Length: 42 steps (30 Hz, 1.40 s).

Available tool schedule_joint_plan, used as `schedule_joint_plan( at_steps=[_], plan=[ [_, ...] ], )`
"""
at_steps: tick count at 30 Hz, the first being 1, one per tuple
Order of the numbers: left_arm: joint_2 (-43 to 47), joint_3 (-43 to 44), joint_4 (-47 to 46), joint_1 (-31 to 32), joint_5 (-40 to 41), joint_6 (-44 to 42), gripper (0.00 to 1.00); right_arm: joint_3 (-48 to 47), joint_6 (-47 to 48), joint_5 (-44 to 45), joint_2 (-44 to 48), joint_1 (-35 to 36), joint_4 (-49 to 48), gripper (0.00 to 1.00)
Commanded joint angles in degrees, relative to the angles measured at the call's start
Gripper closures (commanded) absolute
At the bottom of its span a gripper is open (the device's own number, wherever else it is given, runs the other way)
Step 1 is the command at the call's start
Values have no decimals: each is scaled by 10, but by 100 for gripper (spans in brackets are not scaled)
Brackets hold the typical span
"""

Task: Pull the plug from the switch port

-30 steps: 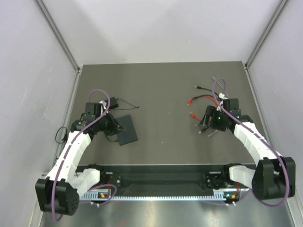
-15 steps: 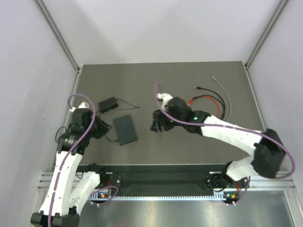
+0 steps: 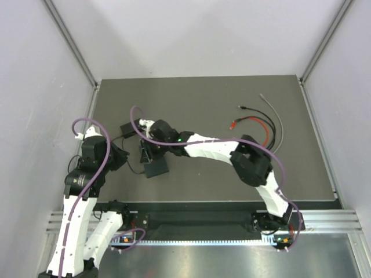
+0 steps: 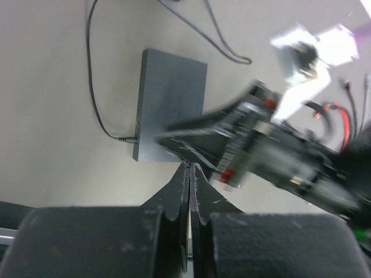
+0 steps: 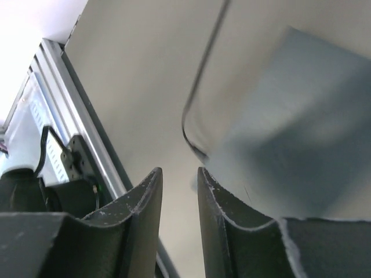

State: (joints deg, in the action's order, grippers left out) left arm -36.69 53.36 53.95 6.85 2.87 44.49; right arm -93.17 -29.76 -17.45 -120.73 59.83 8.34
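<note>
The switch [image 3: 157, 168] is a flat dark grey box lying on the table left of centre. It also shows in the left wrist view [image 4: 171, 95]. A small black plug [image 4: 128, 139] on a thin black cable sits in its left thin edge. My right gripper [image 3: 145, 155] reaches across the table and hovers over the switch's left part. In the right wrist view the right gripper [image 5: 178, 174] is open a little and empty, with the blurred switch [image 5: 290, 127] and the cable [image 5: 200, 87] just beyond it. My left gripper [image 4: 190, 169] is shut and empty, left of the switch.
A small black adapter brick [image 3: 128, 126] lies behind the switch, with thin black cable trailing from it. Red, black and grey cables [image 3: 258, 123] lie at the back right. The metal rail [image 5: 69, 110] runs along the table's near edge.
My right arm has swept from the right side across the table to the switch. My left arm has drawn back to the left, away from the switch.
</note>
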Motion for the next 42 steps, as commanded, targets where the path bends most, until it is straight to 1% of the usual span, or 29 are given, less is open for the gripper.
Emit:
schedule_joint_plan(
  at_steps=[1, 8, 11, 12, 14, 15, 18, 21, 23, 25, 27, 29, 32, 33, 35, 36, 37, 38, 39, 41, 42],
  plan=[
    [-19, -15, -35, 0, -17, -20, 100, -80, -10, -27, -62, 30, 2, 70],
    [-16, -39, -56, 0, -3, -54, 99, -128, -17, -25, -130, 39, 14, 73],
    [-24, -41, -57, 0, -7, -57, 99, -129, -14, -2, -138, 39, 36, 73],
    [-26, -41, -59, 0, -15, -56, 99, -125, -14, 24, -137, 40, 41, 73],
    [-32, -44, -59, 0, -21, -57, 99, -98, -13, 49, -122, 36, 47, 73],
    [-37, -45, -61, 0, -25, -56, 99, -88, -15, 77, -116, 34, 49, 73],
    [-47, -49, -61, 0, -46, -60, 99, -42, -27, 106, -95, 18, 45, 73],
    [-57, -60, -65, 0, -53, -60, 99, 42, -61, 116, -56, -17, 11, 73],
    [-62, -74, -75, 0, -66, -52, 98, 70, -65, 106, -43, -33, -17, 73],
    [-79, -92, -97, 0, -88, -37, 98, 98, -68, 104, -24, -52, -21, 73],
    [-103, -102, -120, 0, -101, -25, 98, 119, -58, 71, -11, -62, -47, 73],
    [-116, -120, -146, 1, -125, -7, 97, 140, -42, 33, 18, -69, -66, 69],
    [-144, -141, -200, 2, -160, 12, 96, 165, -16, 20, 71, -75, -68, 62],
    [-164, -145, -214, 4, -170, 16, 91, 181, -10, 16, 99, -84, -73, 57],
    [-188, -143, -242, 23, -173, 16, 84, 192, -6, 14, 123, -96, -71, 52],
    [-214, -140, -245, 34, -162, 14, 80, 204, -1, 14, 146, -115, -65, 48],
    [-226, -129, -249, 62, -150, 13, 73, 210, 2, 14, 157, -125, -62, 47],
    [-237, -124, -251, 75, -127, 14, 70, 214, 4, 11, 167, -136, -61, 46],
    [-256, -119, -256, 86, -122, 15, 68, 219, 14, 8, 181, -146, -59, 43],
    [-277, -114, -282, 108, -117, 14, 63, 217, 39, -8, 187, -181, -39, 40],
    [-283, -116, -299, 112, -122, 12, 63, 200, 48, -13, 179, -205, -26, 37]
  ],
)
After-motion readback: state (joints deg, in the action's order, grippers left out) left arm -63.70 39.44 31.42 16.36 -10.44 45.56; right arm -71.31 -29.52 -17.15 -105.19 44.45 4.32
